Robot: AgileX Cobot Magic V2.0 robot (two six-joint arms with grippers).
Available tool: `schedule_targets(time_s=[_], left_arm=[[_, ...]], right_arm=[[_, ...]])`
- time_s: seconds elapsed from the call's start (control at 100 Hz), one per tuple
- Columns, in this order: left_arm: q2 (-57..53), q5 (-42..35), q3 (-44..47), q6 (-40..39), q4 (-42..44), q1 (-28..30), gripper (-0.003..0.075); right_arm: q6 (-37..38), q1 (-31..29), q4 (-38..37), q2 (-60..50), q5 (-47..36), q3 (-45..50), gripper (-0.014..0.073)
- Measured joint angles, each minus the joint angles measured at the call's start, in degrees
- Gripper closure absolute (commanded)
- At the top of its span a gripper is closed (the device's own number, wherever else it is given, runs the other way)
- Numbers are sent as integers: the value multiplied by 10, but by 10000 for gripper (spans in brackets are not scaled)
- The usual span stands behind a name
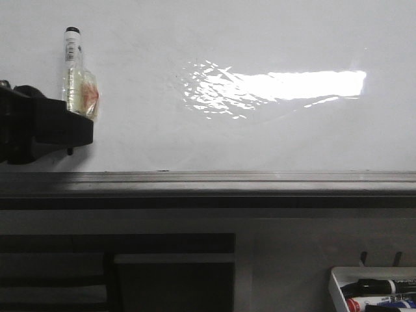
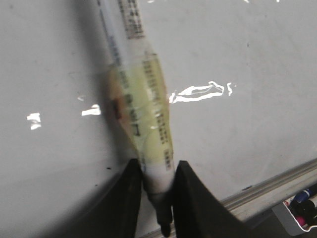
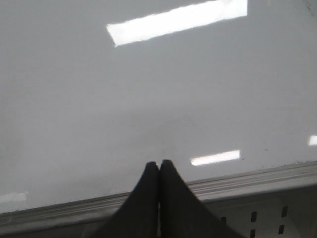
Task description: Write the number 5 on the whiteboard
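Observation:
The whiteboard (image 1: 260,130) is glossy white with a bright glare patch, and I see no number 5 or other pen mark on it. My left gripper (image 1: 77,118) is at the board's left side, shut on a white marker (image 1: 73,68) with yellowish tape round its barrel. The marker stands upright, its dark tip (image 1: 69,151) pointing down below the fingers. In the left wrist view the gripper (image 2: 157,171) clamps the marker (image 2: 146,99) near its nib, close over the board (image 2: 247,124). My right gripper (image 3: 159,164) is shut and empty over the board (image 3: 148,99), near its edge.
A grey metal edge strip (image 1: 227,179) runs along the board's near side. A small white tray (image 1: 335,279) with several markers (image 1: 377,286) sits at the lower right, also in the left wrist view (image 2: 297,218).

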Motion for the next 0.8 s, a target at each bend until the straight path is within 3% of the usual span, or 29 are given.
schedule_targets(time_s=[0.12, 0.26, 0.63, 0.72, 0.8], left_arm=[[0, 1, 0, 0, 0, 0, 741], [0, 4, 0, 0, 26, 0, 741], [-41, 23, 0, 4, 326, 0, 741], [-63, 21, 0, 14, 419, 0, 741], [-81, 12, 0, 18, 485, 0, 741]], right_arm=[[0, 6, 0, 1, 7, -2, 654], [-31, 56, 0, 15, 36, -21, 654], [-73, 289, 0, 152, 115, -116, 646], [-74, 341, 3, 195, 116, -146, 550], [-74, 385, 5, 233, 116, -176, 396]])
